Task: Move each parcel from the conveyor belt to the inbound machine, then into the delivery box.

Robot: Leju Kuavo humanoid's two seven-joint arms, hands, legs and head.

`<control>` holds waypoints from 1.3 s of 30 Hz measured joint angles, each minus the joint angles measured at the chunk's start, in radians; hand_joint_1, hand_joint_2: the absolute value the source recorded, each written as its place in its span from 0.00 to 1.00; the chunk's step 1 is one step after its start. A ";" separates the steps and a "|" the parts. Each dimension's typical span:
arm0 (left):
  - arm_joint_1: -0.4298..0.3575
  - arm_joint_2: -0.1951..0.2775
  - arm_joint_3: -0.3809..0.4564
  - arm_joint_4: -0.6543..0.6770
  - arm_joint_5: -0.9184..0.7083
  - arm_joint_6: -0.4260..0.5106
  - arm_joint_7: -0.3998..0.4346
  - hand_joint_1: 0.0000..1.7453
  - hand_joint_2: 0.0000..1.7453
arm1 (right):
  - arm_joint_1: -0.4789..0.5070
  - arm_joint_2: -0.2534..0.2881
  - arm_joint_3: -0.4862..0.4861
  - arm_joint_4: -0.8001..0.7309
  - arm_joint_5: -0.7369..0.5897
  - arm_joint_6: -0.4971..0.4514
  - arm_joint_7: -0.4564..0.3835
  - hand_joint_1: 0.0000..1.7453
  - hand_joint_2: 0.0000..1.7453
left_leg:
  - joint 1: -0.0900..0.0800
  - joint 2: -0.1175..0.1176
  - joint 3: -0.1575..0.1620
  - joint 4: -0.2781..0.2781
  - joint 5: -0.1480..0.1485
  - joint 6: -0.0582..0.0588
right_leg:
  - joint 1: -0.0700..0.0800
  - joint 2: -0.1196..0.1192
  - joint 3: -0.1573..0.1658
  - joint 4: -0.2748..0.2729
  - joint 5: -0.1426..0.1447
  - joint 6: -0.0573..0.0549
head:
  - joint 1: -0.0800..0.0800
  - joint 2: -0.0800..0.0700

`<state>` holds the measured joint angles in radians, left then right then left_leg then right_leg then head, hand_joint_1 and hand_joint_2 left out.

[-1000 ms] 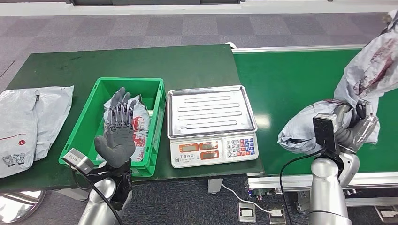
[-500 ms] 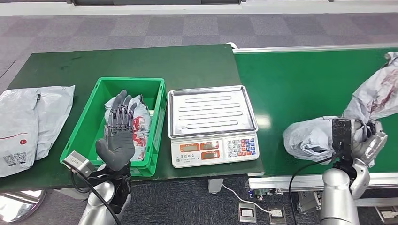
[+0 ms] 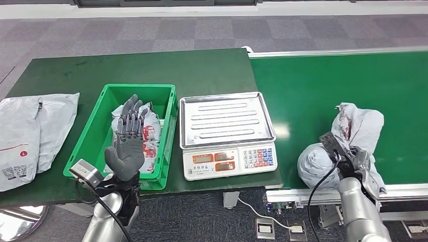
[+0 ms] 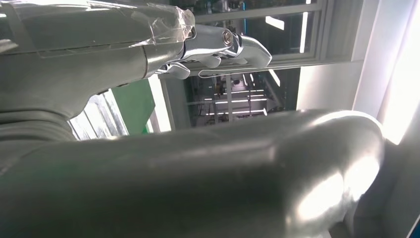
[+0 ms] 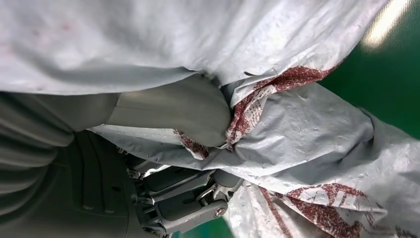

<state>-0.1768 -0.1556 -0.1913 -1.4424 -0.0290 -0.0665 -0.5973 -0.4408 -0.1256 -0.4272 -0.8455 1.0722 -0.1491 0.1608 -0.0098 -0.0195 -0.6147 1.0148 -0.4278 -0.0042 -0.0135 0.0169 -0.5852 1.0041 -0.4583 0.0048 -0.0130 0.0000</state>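
Note:
A crumpled grey parcel (image 3: 353, 126) with red print lies on the green conveyor belt (image 3: 313, 85) near its front edge. My right hand (image 3: 355, 162) grips its film. In the right wrist view the thumb (image 5: 173, 106) and the fingers (image 5: 183, 198) close around the parcel's (image 5: 307, 144) folds. My left hand (image 3: 126, 143) is raised in front of the green delivery box (image 3: 91, 133), palm up, fingers spread, holding nothing. Another grey parcel with red print (image 3: 151, 133) lies inside the box. The scale (image 3: 227, 121) between box and belt has a bare steel tray.
Two flat grey parcels (image 3: 30, 131) lie on the dark green table (image 3: 151, 65) at the far left. The scale's keypad and display (image 3: 229, 160) face me. A cable runs down from my right wrist.
My right hand has come down and inward with the grey parcel, from high at the right edge to the belt's near edge. The left hand has barely moved.

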 joint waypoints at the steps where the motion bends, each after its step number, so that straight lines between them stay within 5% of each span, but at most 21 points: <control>1: 0.000 0.000 0.002 0.001 -0.001 -0.001 0.000 0.00 0.00 | -0.011 -0.002 0.003 0.020 0.001 0.003 0.000 1.00 1.00 | 0.000 0.000 0.000 0.000 0.000 0.000 | 0.000 0.000 0.000 0.000 0.000 0.000 | 0.000 0.000; 4: -0.002 -0.001 0.008 0.005 -0.004 -0.004 0.004 0.00 0.00 | -0.038 -0.010 0.012 0.076 0.004 0.027 0.000 1.00 1.00 | 0.000 0.000 0.001 0.000 0.000 0.000 | 0.000 0.000 0.001 0.000 0.000 0.000 | 0.000 0.000; 8: -0.003 -0.003 0.012 0.007 -0.003 -0.006 0.007 0.00 0.00 | -0.061 -0.019 0.025 0.125 0.004 0.022 -0.003 0.00 1.00 | 0.000 0.001 0.002 0.000 0.000 0.000 | 0.000 0.000 0.002 0.000 0.001 0.001 | 0.000 0.000; 13: 0.019 -0.004 0.013 0.002 0.008 -0.005 0.019 0.00 0.00 | -0.063 -0.019 0.026 0.133 -0.017 -0.142 -0.016 0.00 1.00 | -0.001 0.000 0.001 0.000 0.001 0.002 | -0.001 0.000 0.002 0.000 0.001 0.002 | 0.000 0.000; 18: 0.034 -0.004 0.014 -0.009 0.014 -0.005 0.020 0.00 0.00 | -0.015 0.005 0.026 0.008 -0.148 -0.299 -0.159 0.00 1.00 | -0.001 -0.002 0.000 0.000 0.001 0.002 | -0.001 -0.001 0.002 0.000 0.001 0.002 | 0.000 0.000; 39: 0.036 -0.006 0.014 -0.018 0.014 -0.005 0.020 0.00 0.00 | 0.036 0.037 0.025 -0.148 -0.183 -0.314 -0.185 0.00 1.00 | -0.001 -0.002 -0.001 0.000 0.001 0.002 | -0.001 -0.001 0.000 0.000 0.001 0.001 | 0.000 0.000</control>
<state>-0.1413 -0.1617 -0.1778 -1.4601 -0.0145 -0.0717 -0.5776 -0.4052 -0.0888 -0.4021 -0.9933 0.8888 -0.4627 -0.0247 -0.0108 -0.0212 -0.6157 1.0152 -0.4268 -0.0025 -0.0143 0.0156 -0.5853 1.0039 -0.4574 0.0062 -0.0130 0.0000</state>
